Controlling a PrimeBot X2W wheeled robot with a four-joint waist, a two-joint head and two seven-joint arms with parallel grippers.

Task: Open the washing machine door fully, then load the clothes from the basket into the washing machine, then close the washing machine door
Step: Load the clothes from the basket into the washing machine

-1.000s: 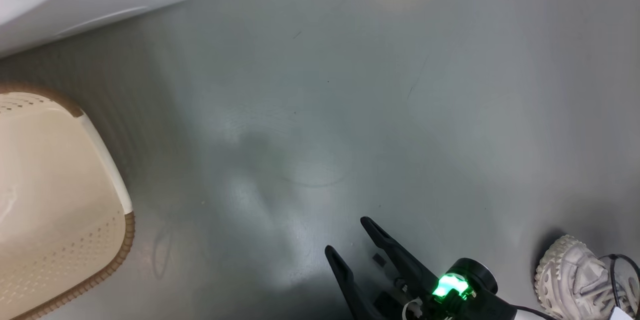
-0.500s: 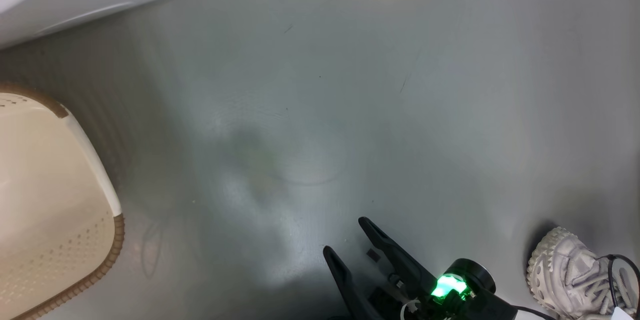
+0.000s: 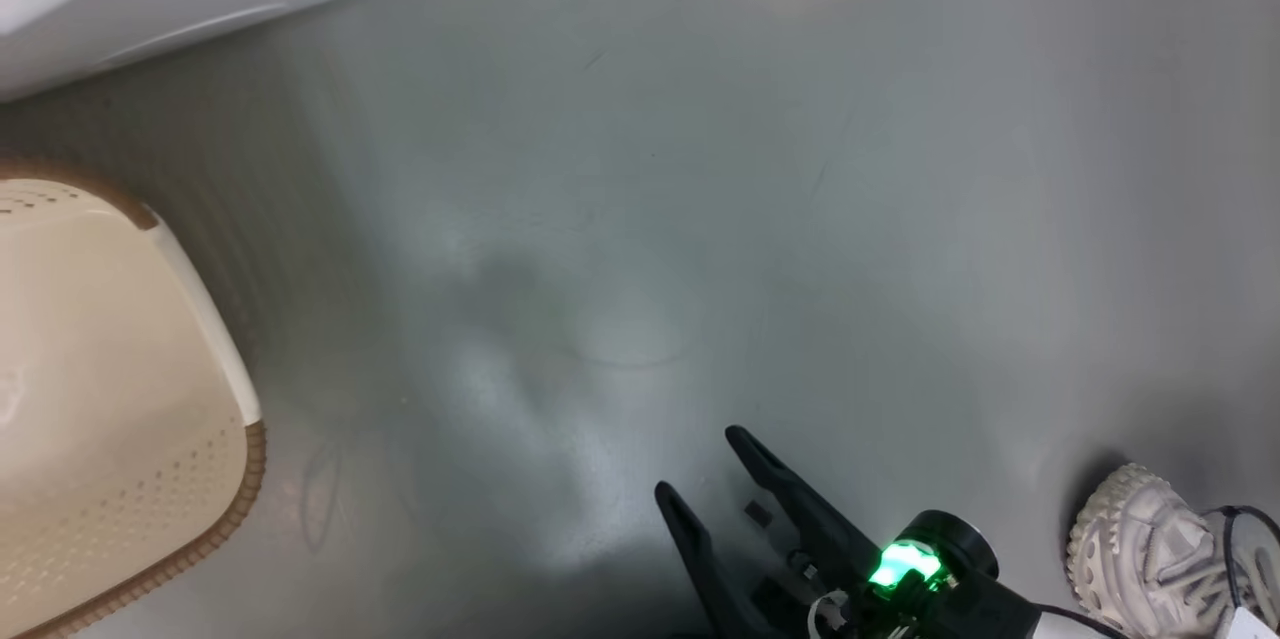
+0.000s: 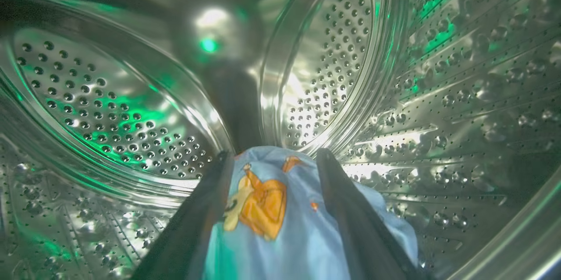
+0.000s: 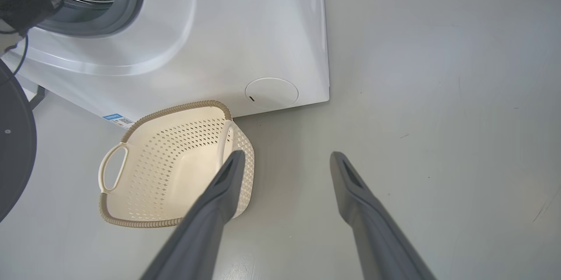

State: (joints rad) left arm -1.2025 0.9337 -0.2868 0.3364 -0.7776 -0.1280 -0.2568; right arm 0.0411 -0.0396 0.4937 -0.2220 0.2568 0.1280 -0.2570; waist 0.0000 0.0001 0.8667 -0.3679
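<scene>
Inside the washing machine [image 4: 438, 96], the left gripper [image 4: 271, 157] is seen with fingers spread apart, the blue clothes [image 4: 263, 214] lying between them. The right gripper [image 5: 285, 157] is parted wide above the floor [image 5: 438, 96], beside the basket [image 5: 175, 222].

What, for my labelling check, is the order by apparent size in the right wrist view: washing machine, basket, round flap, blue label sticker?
Largest to smallest:
1. washing machine, largest even though the picture's edge cuts it off
2. basket
3. round flap
4. blue label sticker, partly behind the basket
</scene>
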